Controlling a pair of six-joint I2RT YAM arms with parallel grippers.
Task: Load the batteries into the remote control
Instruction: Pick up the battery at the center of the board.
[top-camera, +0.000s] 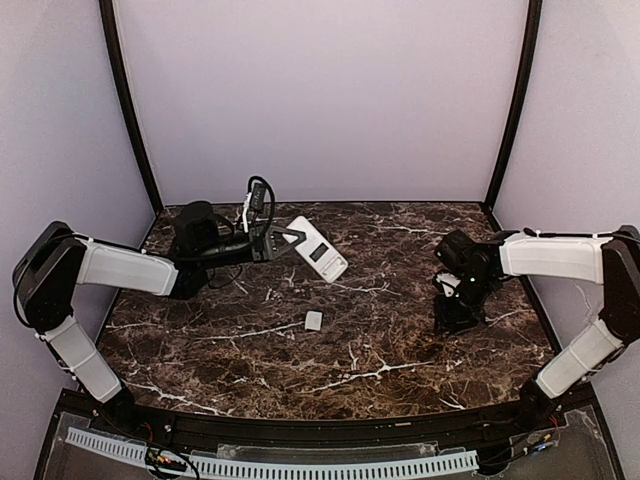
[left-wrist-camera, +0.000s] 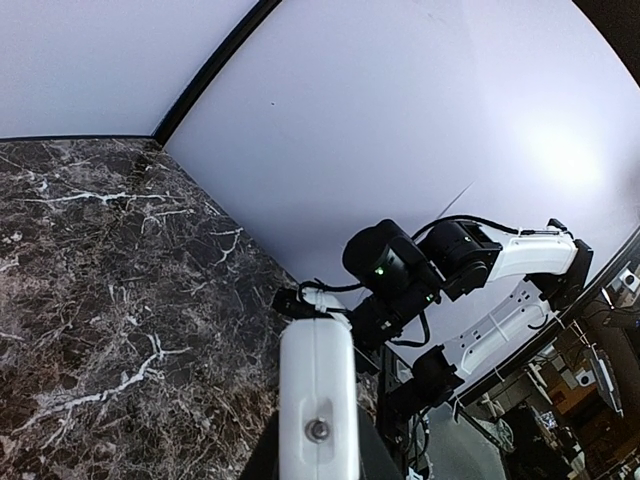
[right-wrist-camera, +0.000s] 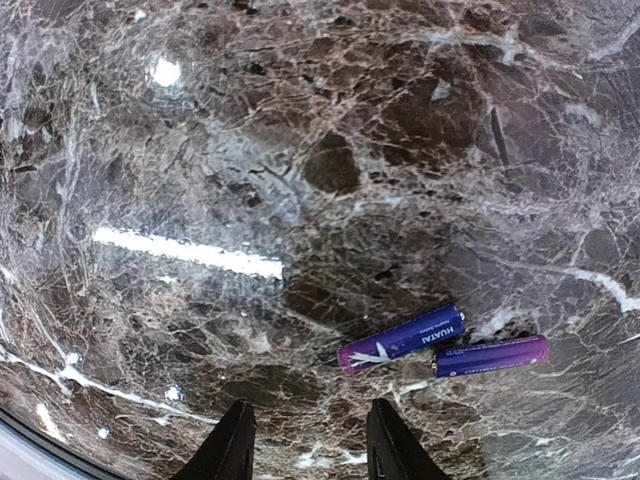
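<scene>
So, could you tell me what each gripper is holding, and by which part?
The left gripper grips the remote control by one short end; the right gripper holds nothing, open above the batteries.

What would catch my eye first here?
The white remote stands out, back up, held at one end by the left gripper near the far middle of the table. Two purple batteries lie almost end to end on the table, just ahead of the open right gripper.

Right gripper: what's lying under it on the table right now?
Two purple batteries lie nearly end to end on the marble table, just beyond the open fingers of the right gripper, untouched. In the top view the gripper covers them, so they are not visible there.
</scene>
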